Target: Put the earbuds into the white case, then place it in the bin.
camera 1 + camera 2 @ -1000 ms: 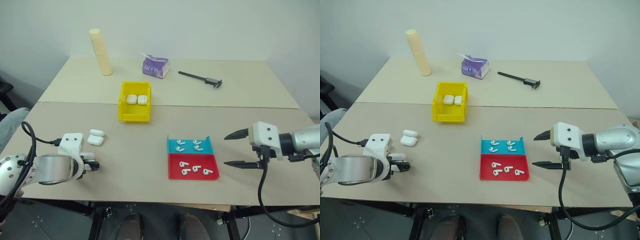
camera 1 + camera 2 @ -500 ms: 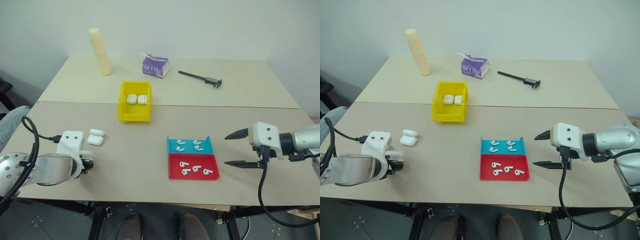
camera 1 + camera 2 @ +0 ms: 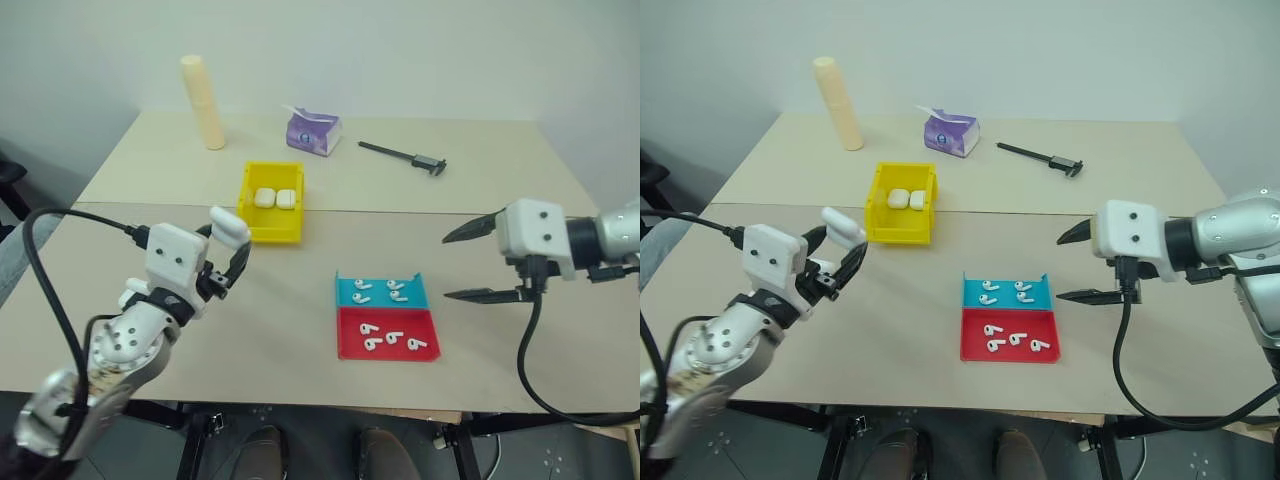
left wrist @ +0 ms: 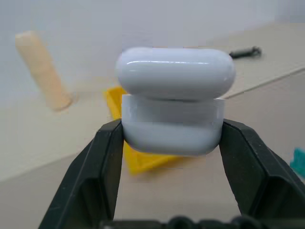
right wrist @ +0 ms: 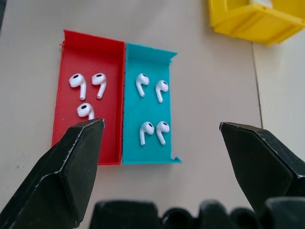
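My left gripper (image 3: 232,247) is shut on a white case (image 3: 230,226) and holds it up off the table, just left of the bin (image 3: 270,232). In the left wrist view the case (image 4: 174,100) sits clamped between both black fingers (image 4: 102,162). Two more white cases (image 3: 274,198) lie inside the yellow bin. Earbuds (image 5: 150,105) lie in the teal tray (image 3: 350,295) and in the red tray (image 3: 345,335). My right gripper (image 3: 446,268) hangs open and empty above the table, just right of the trays.
At the back of the table stand a cream cylinder (image 3: 203,103) and a purple tissue pack (image 3: 312,132). A black caliper (image 3: 405,157) lies to their right. The table's seam runs under the bin.
The left gripper shut on a white case by the left edge, then lifted it up and to the right, turning its wrist upward. The right gripper rose a little.
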`<state>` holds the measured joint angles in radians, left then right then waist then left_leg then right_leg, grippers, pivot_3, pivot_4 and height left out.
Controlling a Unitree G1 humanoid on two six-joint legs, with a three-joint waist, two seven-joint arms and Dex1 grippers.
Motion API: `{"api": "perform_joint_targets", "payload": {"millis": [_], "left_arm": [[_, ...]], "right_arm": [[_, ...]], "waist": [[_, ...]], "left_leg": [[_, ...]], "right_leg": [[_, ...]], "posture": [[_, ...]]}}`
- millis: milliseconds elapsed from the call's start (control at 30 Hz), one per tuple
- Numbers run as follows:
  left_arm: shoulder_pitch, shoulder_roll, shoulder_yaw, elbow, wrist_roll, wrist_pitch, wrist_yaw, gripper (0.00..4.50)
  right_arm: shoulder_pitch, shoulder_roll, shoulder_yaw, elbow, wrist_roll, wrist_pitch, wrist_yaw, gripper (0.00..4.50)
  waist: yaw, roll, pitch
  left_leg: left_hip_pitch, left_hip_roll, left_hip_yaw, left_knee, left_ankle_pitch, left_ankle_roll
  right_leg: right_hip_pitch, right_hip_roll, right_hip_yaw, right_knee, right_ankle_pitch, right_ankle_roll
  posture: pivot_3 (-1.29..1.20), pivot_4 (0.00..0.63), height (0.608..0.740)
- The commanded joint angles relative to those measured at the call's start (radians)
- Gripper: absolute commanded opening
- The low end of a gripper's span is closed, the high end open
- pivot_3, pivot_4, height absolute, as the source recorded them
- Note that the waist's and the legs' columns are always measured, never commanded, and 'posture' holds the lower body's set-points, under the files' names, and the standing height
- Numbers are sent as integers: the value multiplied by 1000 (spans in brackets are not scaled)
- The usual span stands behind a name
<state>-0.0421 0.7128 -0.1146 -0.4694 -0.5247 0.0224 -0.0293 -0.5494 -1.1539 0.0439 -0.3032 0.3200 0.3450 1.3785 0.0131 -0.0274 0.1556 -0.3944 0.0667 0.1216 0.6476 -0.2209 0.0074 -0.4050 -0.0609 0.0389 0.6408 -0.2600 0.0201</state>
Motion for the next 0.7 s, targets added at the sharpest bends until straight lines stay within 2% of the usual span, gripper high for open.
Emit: {"api": "perform_joint_targets", "payload": {"millis": [33,133,233,367,500,600,667,700], "left_arm": [[-12,-109,-29,159,65,-287,-278,2737],[-15,-189,-37,297,23,-468,-538,2737],[-23,-244,-35,390,-18,-543,-717,2737],[-21,-277,-17,439,-76,-559,-887,2737],[-2,-285,13,405,-136,-520,-982,2737],[-3,-296,31,438,-130,-575,-1075,2737],[1,-304,43,452,-113,-594,-1103,2737],[5,-307,49,453,-96,-601,-1104,2737]], "right_arm": [[-80,-35,73,-104,-29,88,34,4500],[-151,-43,173,-173,-75,191,54,4500],[-183,-37,250,-212,-145,224,53,4500],[-211,-18,330,-229,-234,250,43,4500],[-207,-5,378,-274,-269,276,63,4500],[-203,13,431,-279,-344,281,46,3934],[-207,32,454,-270,-374,297,39,3309],[-206,44,462,-267,-384,308,35,3309]], "waist": [[-2,0,0],[-6,0,0],[-7,1,-1],[-9,1,-1],[-13,1,-1],[-17,2,-1],[-20,2,-1],[-22,3,-2]], "left_leg": [[-2,1,0,2,-1,1],[-7,2,-1,3,-1,2],[-13,2,-4,5,-1,2],[-14,2,-3,7,-1,3],[-14,2,-5,8,-2,5],[-14,3,-6,9,-2,5],[-14,3,-6,11,-2,5],[-14,3,-6,11,-3,5]], "right_leg": [[-1,0,0,0,0,0],[-7,0,1,2,1,1],[-15,1,2,6,1,1],[-16,1,2,7,1,2],[-16,1,1,7,1,3],[-16,1,1,8,1,3],[-15,1,1,8,2,3],[-15,1,1,8,2,3]], "posture": [[0,150,740],[0,150,740],[0,150,740],[0,150,740],[0,150,740],[0,150,740],[0,150,740],[0,150,740]]}}
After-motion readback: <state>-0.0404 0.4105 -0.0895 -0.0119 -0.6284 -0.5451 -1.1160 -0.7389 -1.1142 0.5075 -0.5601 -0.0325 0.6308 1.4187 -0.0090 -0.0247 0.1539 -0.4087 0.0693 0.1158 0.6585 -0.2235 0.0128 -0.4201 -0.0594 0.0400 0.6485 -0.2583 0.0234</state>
